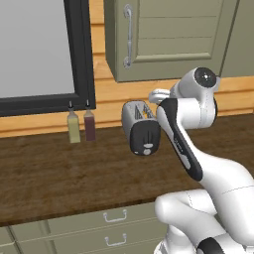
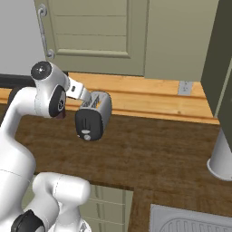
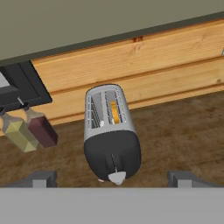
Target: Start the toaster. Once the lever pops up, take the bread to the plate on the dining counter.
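Hand [image 3: 112, 177] open above toaster [image 3: 111, 131], bottles [image 3: 28, 129] beside

You have one toaster [image 3: 111, 133] on the worktop, with two slots on top and one bread [image 3: 114, 112] slice standing in the right-hand slot. Its black end panel carries one pale dial [image 3: 117, 177]. Two bottles stand side by side by the window frame: one yellow-green bottle [image 1: 73, 127] and one dark red bottle [image 1: 90, 125] (both capped dark). You can count two drawer handles [image 1: 115, 216] below the worktop.

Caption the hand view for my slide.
End effector open above the toaster, bread in one slot, two bottles beside it.
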